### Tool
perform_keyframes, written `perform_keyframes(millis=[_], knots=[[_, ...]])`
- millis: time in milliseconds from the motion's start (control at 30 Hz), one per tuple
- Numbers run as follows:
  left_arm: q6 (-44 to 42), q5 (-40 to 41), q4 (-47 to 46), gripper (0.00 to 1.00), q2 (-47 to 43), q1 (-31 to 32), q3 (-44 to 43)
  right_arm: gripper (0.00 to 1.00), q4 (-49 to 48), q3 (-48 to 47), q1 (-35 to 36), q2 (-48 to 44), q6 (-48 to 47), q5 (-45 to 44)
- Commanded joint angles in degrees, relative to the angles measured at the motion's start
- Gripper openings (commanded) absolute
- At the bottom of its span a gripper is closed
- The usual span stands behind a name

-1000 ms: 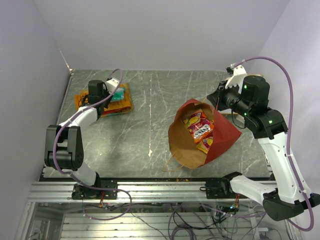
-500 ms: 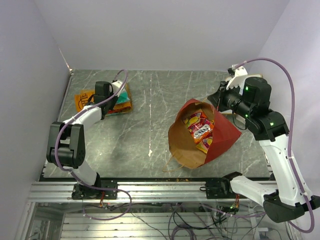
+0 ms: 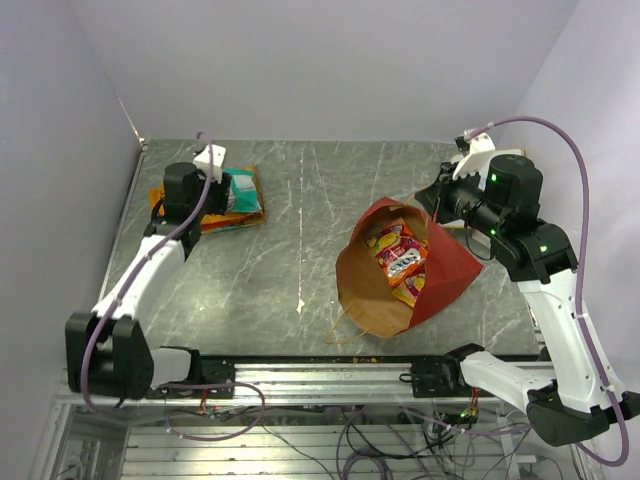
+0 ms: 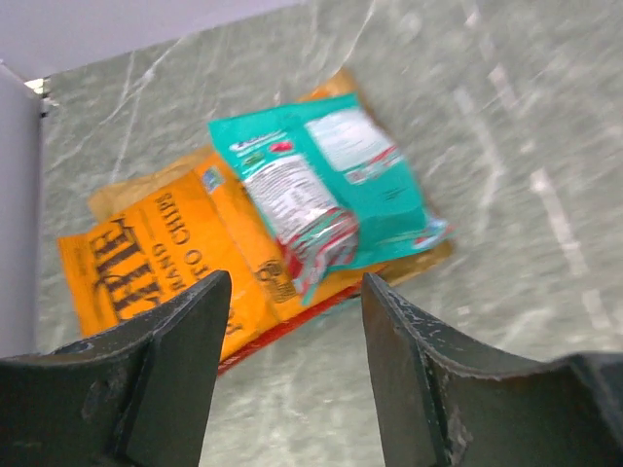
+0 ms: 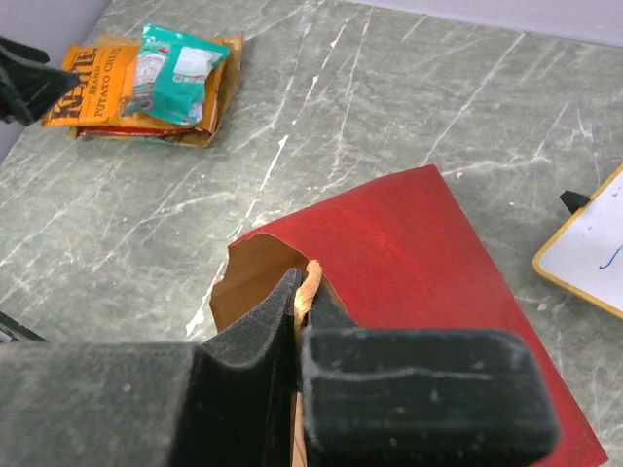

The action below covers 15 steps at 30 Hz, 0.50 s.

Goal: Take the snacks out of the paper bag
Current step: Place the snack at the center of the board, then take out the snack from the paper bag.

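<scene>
Left wrist: crinkly teal packet [image 4: 321, 185] atop flat orange bag [image 4: 165, 253].

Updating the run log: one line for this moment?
left gripper: open over teal packet on orange chip bag | right gripper: shut on paper bag rim | red and yellow packets inside bag

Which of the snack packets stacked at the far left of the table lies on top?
The teal crinkly packet with white print. It lies across the flat orange chip bag with dark lettering, which is the wider one underneath.
</scene>
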<state>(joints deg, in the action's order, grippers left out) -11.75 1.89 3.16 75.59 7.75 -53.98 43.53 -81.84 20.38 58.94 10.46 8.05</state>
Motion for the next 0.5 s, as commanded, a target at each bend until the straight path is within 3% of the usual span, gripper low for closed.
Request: perform_keyframes(millis=[0,67,267,367,467], knots=[[19.0,-9.0,-4.9,0.68,-9.4,1.4,6.3,0.0,-3.1,1.1,0.2,-1.4,-0.1,-0.8],[27.0,-7.0,-7.7,0.66,-14.3,5.4,10.3,0.0,-3.4,1.2,0.2,-1.4,0.1,-0.9],[42.8,8.7,-9.8,0.62,-25.2,26.4,16.2,0.0,-3.9,1.4,0.2,-1.8,0.7,-0.6],[47.8,14.9,-8.8,0.7,-27.3,36.2,16.6,0.0,-4.2,1.6,0.2,-1.7,1.2,-0.5],[47.1,22.1,-9.9,0.72,-26.4,48.7,16.7,0.0,-4.9,1.7,0.2,-1.7,1.9,-0.3]])
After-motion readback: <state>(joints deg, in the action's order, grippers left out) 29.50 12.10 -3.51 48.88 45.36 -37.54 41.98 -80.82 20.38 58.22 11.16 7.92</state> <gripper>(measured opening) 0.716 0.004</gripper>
